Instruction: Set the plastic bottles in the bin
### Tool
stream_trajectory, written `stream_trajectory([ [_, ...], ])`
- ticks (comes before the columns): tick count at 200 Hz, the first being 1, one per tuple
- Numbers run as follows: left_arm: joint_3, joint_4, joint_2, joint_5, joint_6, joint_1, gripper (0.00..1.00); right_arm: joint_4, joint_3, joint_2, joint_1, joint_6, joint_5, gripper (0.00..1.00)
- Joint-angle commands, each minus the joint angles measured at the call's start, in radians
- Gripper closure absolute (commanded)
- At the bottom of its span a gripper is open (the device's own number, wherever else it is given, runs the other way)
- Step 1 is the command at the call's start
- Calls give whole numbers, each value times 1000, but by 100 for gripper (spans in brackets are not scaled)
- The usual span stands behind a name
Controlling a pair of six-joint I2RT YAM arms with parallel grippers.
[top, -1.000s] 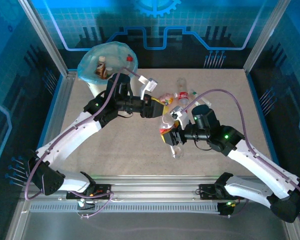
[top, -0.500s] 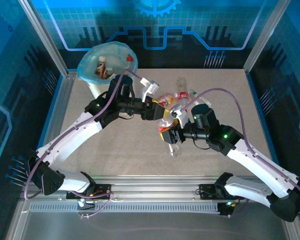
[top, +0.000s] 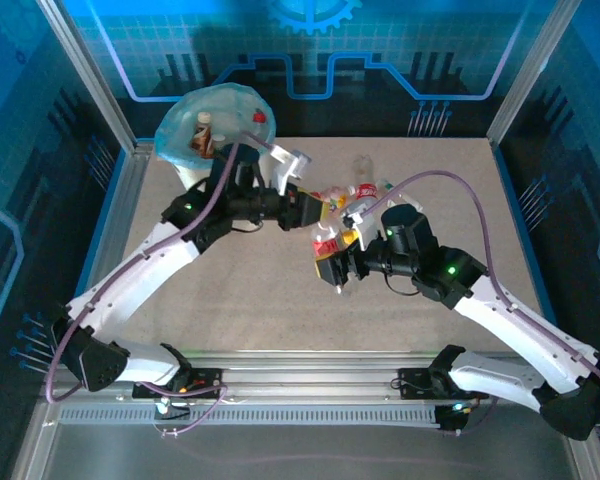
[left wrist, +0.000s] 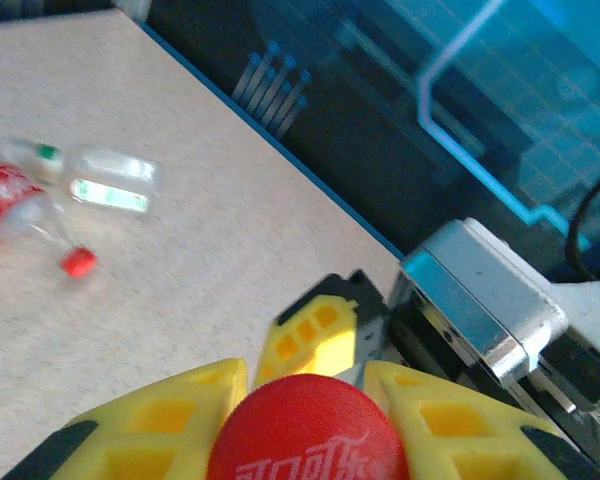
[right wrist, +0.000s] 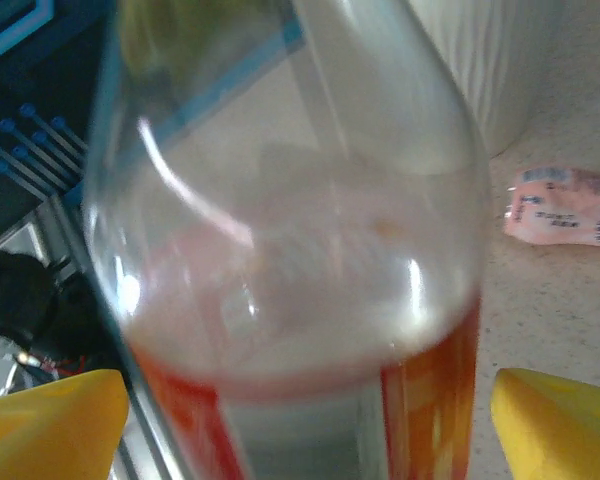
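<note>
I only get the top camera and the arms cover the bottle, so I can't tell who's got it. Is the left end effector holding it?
Observer: Yes. In the left wrist view the left end effector is shut on its red cap.
Operator: And the right one?
Observer: In the right wrist view the right end effector is open, with a clear gap between one yellow finger and the bottle.

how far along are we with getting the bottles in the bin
Done: a few bottles sit in the bin. In hand: the left hand is shut on a red-capped bottle, with the right hand open around its body. Left: several bottles lying on the table.
</note>
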Motion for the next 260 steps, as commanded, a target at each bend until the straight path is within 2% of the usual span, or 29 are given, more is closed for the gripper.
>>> stream_trajectory([
  [1, 172, -63, -12, -137, 10, 65, 92, -57, 82, 5, 17, -4, 133, 4],
  [38, 413, -160, 55, -331, 46, 226, 100, -59, 96, 5, 18, -5, 150, 3],
  [54, 499, -174, 90, -389, 64, 302, 100, -65, 97, 5, 20, 0, 153, 4],
  [79, 596, -169, 162, -461, 109, 388, 100, -75, 93, 0, 21, 10, 163, 4],
  [113, 734, -217, 293, -481, 160, 460, 100, -113, 100, -9, 23, 18, 169, 4],
  [162, 717, -255, 376, -483, 228, 470, 99, -133, 84, -32, 23, 29, 190, 5],
  [190, 639, -258, 371, -459, 247, 470, 97, -129, 74, -29, 22, 36, 192, 5],
  [260, 467, -268, 380, -499, 323, 471, 97, -138, 77, 6, 24, 37, 190, 5],
])
